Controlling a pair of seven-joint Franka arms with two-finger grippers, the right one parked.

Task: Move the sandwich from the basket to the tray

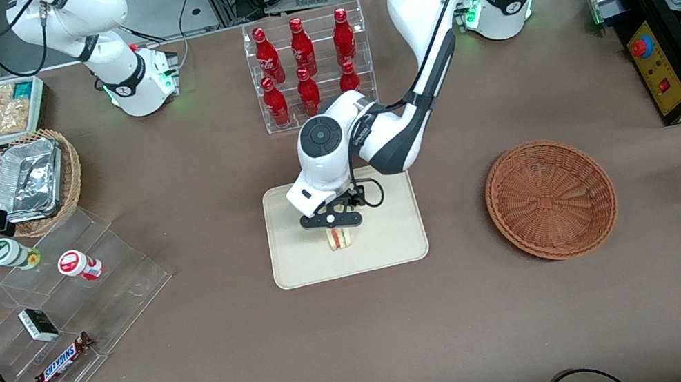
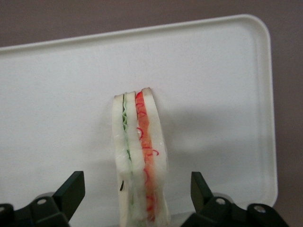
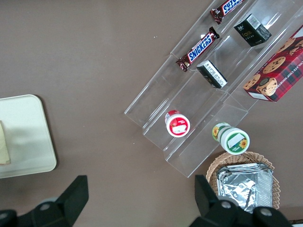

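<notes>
While the sandwich [image 1: 340, 238] stands on its edge on the tray [image 1: 392, 245] near the table's middle | gripper [image 1: 332, 220] hovers just above it, fingers [image 2: 71, 189] spread wide either side, touching nothing | basket [image 1: 551, 199] sits apart, toward the working arm's end of the table.

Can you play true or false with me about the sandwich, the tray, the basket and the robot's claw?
1. The sandwich is on the tray. True.
2. The gripper squeezes the sandwich. False: its fingers stand open, apart from the bread.
3. The basket holds a sandwich. False: nothing lies in it.
4. The gripper is above the tray. True.
5. The red bottles stand on the tray. False: they sit in a clear rack.
</notes>
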